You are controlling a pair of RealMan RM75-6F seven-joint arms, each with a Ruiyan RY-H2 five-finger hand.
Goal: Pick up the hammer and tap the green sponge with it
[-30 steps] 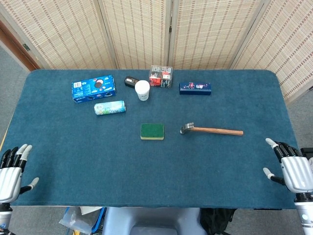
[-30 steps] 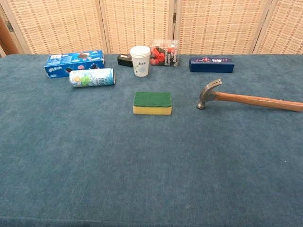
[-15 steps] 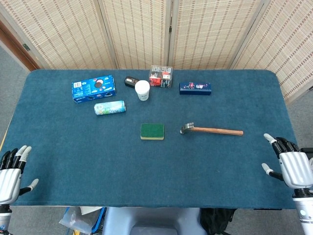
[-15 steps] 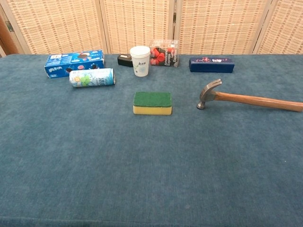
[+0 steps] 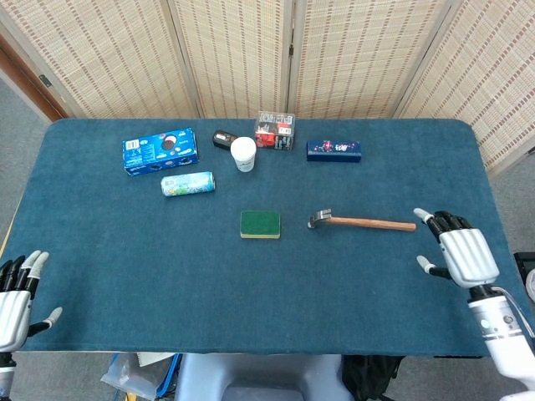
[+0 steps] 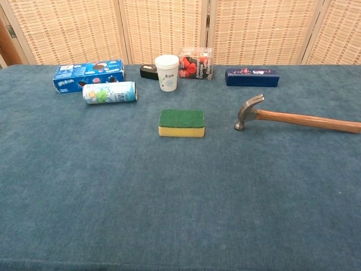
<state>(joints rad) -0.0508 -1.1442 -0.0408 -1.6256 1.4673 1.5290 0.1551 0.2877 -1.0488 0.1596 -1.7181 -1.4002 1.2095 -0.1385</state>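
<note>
Lying flat on desk (image 5: pixel 125 251): hammer (image 5: pixel 361 222), head toward green sponge (image 5: pixel 260 224), near it, apart. Right hand (image 5: pixel 460 255) being held spread, empty, near handle end. Left hand (image 5: pixel 17 296) spread, empty, at desk corner.

hammer (image 6: pixel 293 117): dull metal head, glossy wood handle | table (image 6: pixel 113 197): matt cloth

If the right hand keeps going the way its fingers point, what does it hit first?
Probably the butt end of the hammer handle; the right hand points up-left toward it. Height is unclear.
</note>
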